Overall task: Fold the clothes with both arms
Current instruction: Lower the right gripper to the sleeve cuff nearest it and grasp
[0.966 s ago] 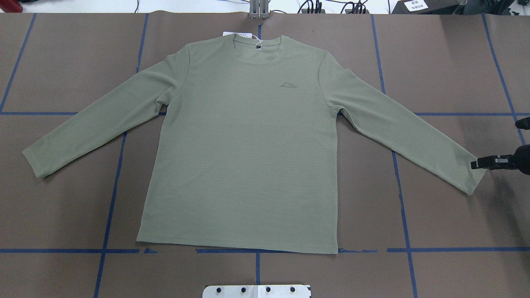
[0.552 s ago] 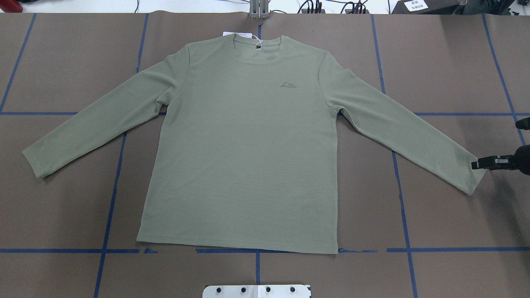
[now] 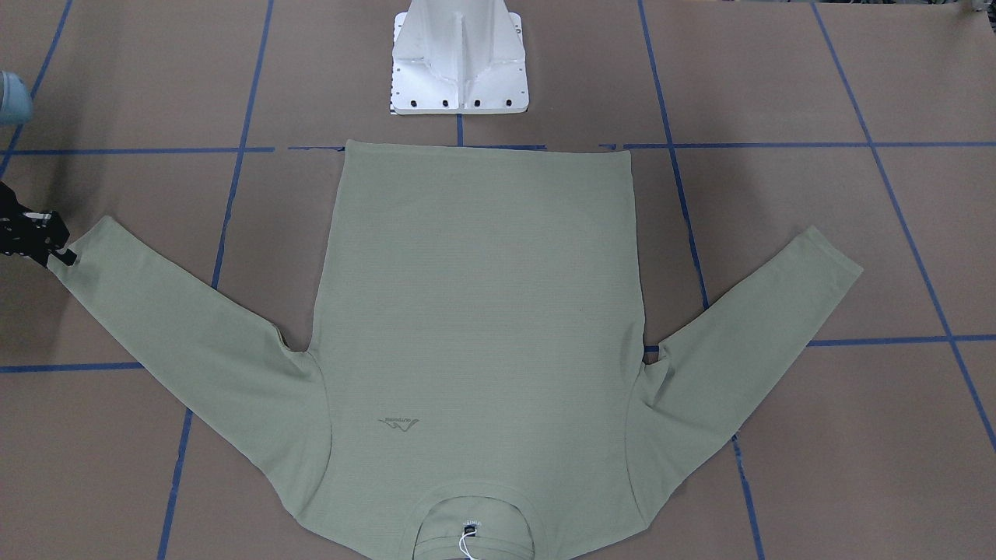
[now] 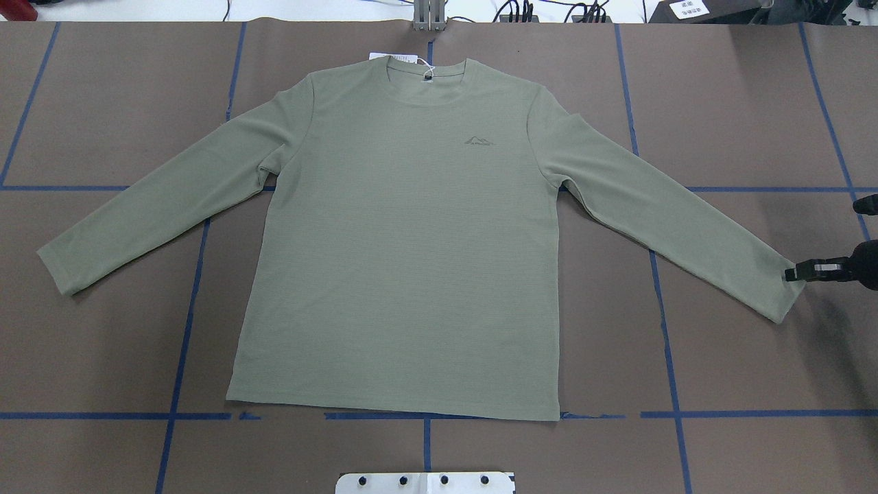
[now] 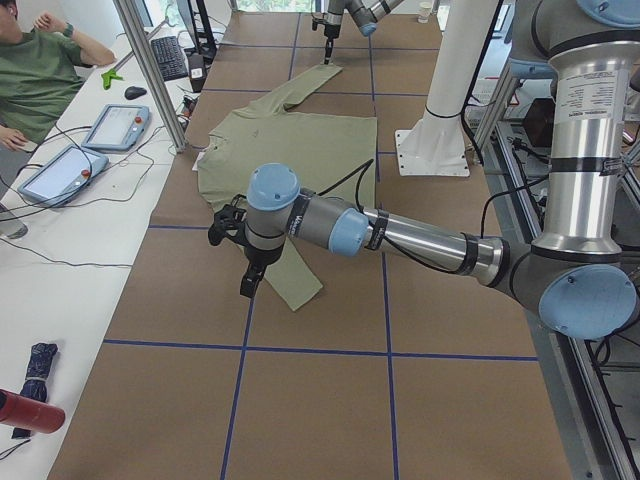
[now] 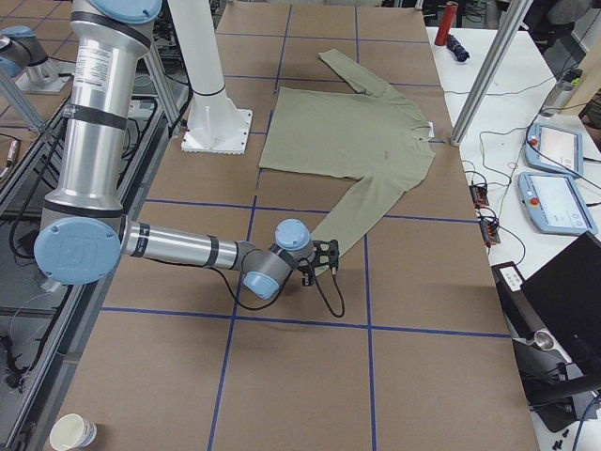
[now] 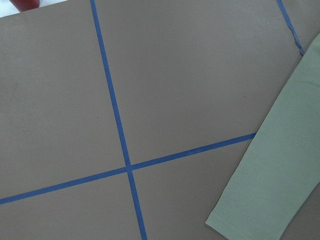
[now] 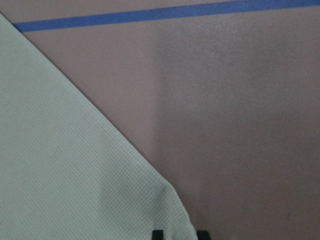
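The pale sage-green shirt lies flat and face up, collar at the far edge, both sleeves spread out; it also shows in the front view. Its white hang tag sticks out by the collar. My right gripper is at the right sleeve cuff, jaws closing on the cuff's corner; in the right wrist view its fingertips stand either side of the cloth. My left gripper hangs by the left cuff; I cannot tell whether it is open or shut.
The white pedestal base stands at the near edge behind the hem. Blue tape lines cross the brown table. An operator, tablets and a red bottle are along the far side table.
The right gripper's jaws have narrowed onto the right cuff, and the gripper itself has stayed in place. The shirt has not moved.
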### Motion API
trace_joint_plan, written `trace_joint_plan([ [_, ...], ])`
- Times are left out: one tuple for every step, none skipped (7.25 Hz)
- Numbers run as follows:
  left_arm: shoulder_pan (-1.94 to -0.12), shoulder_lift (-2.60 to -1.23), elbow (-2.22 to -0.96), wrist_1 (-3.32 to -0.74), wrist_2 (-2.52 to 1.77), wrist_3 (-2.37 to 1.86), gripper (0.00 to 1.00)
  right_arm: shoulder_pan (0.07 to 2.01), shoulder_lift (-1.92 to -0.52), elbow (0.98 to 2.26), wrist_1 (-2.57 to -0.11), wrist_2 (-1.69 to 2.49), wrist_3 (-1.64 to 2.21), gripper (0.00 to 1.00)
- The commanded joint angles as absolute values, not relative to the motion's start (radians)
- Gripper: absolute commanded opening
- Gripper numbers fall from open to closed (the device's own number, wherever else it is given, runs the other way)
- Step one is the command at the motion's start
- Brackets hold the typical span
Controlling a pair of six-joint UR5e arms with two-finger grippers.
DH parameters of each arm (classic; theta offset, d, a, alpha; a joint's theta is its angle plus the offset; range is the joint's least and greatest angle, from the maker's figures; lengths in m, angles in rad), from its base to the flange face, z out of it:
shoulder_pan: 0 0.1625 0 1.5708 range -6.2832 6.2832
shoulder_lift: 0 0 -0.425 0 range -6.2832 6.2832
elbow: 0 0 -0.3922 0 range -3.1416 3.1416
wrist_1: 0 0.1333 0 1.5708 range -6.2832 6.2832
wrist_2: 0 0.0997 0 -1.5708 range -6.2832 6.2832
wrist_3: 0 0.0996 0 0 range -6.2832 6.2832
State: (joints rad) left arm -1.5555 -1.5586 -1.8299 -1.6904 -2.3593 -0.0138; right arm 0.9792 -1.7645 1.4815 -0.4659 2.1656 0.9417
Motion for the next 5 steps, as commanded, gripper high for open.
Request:
trace_joint_plan([
  [-1.555, -1.559, -1.83, -1.69, -2.359, -0.014, 1.0, 0.986, -1.767, 1.531, -0.492, 2.181, 0.943, 0.0],
  [-1.555, -1.559, -1.832, -1.69, -2.359, -0.014, 1.0, 0.986, -1.769, 1.621, -0.606, 2.197, 0.943, 0.0],
  [-1.555, -1.559, -1.83, -1.69, -2.359, -0.014, 1.0, 0.986, -1.761, 1.772, -0.819, 2.194, 0.943, 0.0],
  [-1.555, -1.559, -1.83, -1.69, -2.359, -0.014, 1.0, 0.974, -1.741, 1.93, -1.058, 2.184, 0.945, 0.0],
  [-1.555, -1.56, -1.829, -1.69, -2.359, -0.014, 1.0, 0.986, -1.601, 2.028, -1.355, 2.183, 0.946, 0.0],
])
